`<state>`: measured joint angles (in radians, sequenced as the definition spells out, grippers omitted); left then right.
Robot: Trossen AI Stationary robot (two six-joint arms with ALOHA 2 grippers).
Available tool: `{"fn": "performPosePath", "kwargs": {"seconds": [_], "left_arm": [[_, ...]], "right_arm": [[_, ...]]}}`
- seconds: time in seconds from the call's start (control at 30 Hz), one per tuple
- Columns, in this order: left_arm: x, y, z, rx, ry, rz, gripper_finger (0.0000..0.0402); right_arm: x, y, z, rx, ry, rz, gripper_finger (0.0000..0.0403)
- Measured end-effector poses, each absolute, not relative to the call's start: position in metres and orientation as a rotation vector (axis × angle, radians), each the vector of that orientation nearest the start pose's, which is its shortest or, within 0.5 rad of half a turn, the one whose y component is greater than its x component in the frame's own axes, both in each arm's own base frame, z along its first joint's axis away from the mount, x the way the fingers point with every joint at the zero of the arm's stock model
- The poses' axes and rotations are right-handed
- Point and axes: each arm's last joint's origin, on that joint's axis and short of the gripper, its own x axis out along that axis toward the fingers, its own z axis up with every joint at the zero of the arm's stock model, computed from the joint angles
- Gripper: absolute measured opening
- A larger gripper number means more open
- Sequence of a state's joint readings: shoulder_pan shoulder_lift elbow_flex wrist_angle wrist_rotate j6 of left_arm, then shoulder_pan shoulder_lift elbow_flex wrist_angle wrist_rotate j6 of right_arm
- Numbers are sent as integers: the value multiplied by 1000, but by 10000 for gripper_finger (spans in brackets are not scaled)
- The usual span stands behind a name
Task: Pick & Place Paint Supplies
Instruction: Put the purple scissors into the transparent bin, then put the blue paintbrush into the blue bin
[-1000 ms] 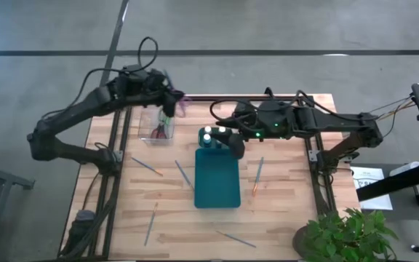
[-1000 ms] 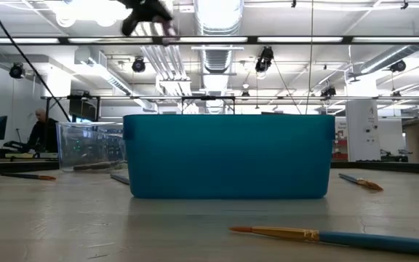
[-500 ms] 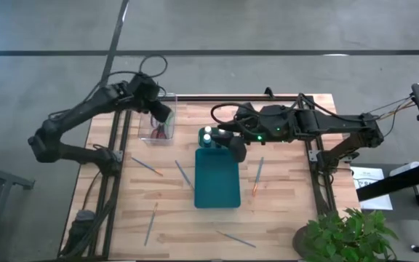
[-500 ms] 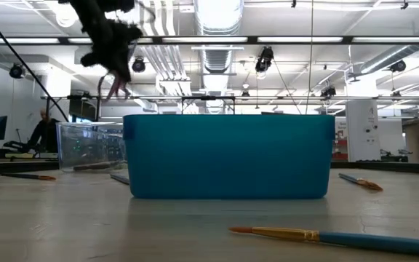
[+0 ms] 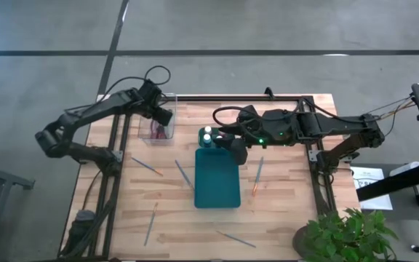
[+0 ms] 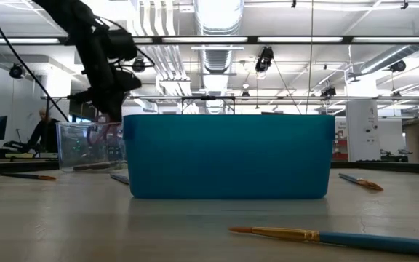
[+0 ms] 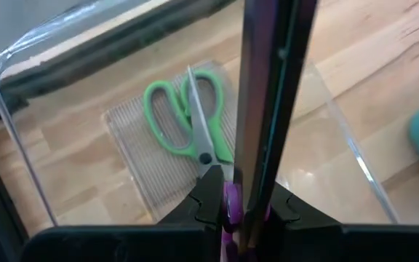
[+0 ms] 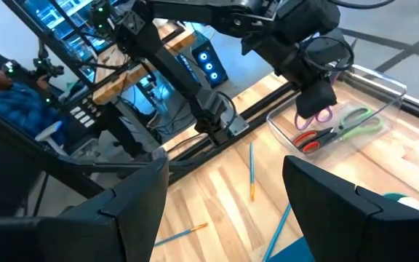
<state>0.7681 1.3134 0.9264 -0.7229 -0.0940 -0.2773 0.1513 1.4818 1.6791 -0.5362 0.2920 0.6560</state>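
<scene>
High view: the left gripper (image 5: 161,116) is shown over the clear plastic box (image 5: 157,125) at the table's (image 5: 282,211) far left corner, while the right gripper (image 5: 236,151) is poised at the far end of the teal tray (image 5: 217,182), beside two white-capped bottles (image 5: 208,134); loose brushes (image 5: 257,177) are scattered on the table. Low view: the left arm is seen descending behind the tray wall (image 6: 228,156) into the box. Left wrist view: the left jaws are nearly closed on purple-handled scissors (image 7: 230,207) (blades pointing back up toward the camera), above green-handled scissors (image 7: 184,120) lying on the box floor. Right wrist view: the right jaws are held wide apart and nothing is gripped; red-handled scissors (image 8: 313,139) are also visible in the box. Scissors may be judged stiff, light and smooth, best gripped near the pivot.
</scene>
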Motion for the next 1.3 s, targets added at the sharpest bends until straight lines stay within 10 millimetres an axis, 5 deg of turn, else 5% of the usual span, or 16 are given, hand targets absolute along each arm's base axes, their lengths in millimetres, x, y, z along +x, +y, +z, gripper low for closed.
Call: {"fn": "performPosePath", "kwargs": {"seconds": [0.5, 0.87, 1.07, 1.3], "left_arm": [[174, 178, 213, -695, 1120, 894, 37], [175, 180, 218, -681, 1115, 903, 212], [177, 182, 244, -611, 1081, 871, 236], [178, 183, 305, -535, 920, 861, 237]], "right_arm": [[313, 38, 442, 577, 263, -266, 266], [312, 38, 441, 586, 267, -271, 266], [312, 38, 439, 578, 279, -297, 266], [307, 36, 429, 606, 366, -375, 266]]}}
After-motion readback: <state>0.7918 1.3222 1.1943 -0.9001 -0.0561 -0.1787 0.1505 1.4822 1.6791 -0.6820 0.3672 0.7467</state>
